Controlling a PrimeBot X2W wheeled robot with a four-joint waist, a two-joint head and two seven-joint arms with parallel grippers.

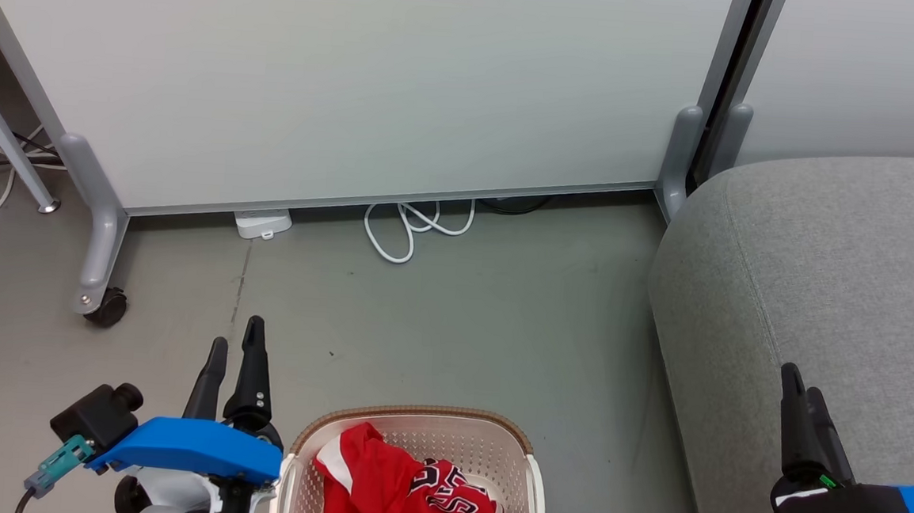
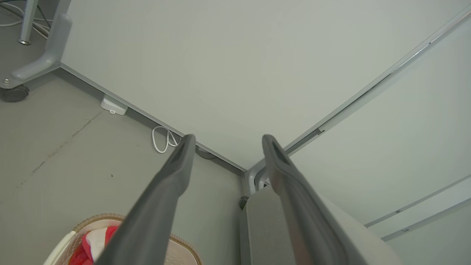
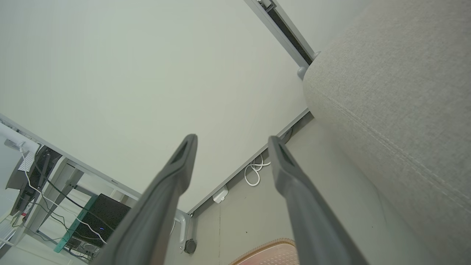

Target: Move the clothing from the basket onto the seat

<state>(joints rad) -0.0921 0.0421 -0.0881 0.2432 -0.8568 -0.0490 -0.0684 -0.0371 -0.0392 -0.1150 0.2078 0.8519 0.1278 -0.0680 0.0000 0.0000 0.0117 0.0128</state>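
The basket (image 1: 415,414) stands on the floor at the bottom middle of the head view, cream with a brown rim. Red clothing (image 1: 399,487) lies bunched inside it, one piece with white trim, one with black-and-white lettering. The seat (image 1: 821,263) is the grey sofa at the right. My left gripper (image 1: 236,346) hangs open just left of the basket, nothing between its fingers. My right gripper (image 1: 802,385) is open above the seat's front edge, holding nothing. The left wrist view catches the basket (image 2: 184,247) and clothing (image 2: 86,246) below the gripper (image 2: 228,141). The right wrist view shows the gripper (image 3: 232,141) beside the seat (image 3: 397,92).
A white partition panel (image 1: 356,84) on castor feet (image 1: 105,306) stands behind the basket. A white cable loop (image 1: 411,230) and a white power block (image 1: 262,223) lie at its base. Bare grey floor (image 1: 460,328) separates basket, panel and sofa.
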